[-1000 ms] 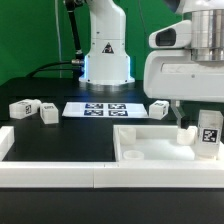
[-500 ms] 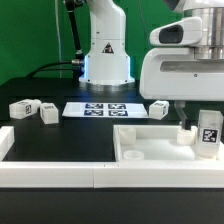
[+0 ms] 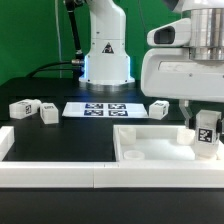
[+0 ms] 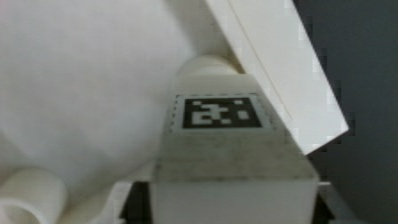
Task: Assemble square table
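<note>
A white robot arm reaches down over a black bench. Its claw is lowered into the square tabletop, a white tray with a raised rim lying at the exterior view's right. The jaws are drawn in partway against the two sides of a table leg, a small white block with a black-and-white tag, and appear to have hold of it.

In the wrist view the table leg fills the gap in the claw, with its tag facing the camera and the tabletop rim just beside it.

To do this grasp well, I judge the jaws should sit square on the leg's flat sides and be firm before turning it to screw it in (the rim is close, so a tilted turn could snag).

The tray holds this one leg near its right end. A round socket shows at its left front corner.

Three more legs lie on the bench near the marker board.
</note>
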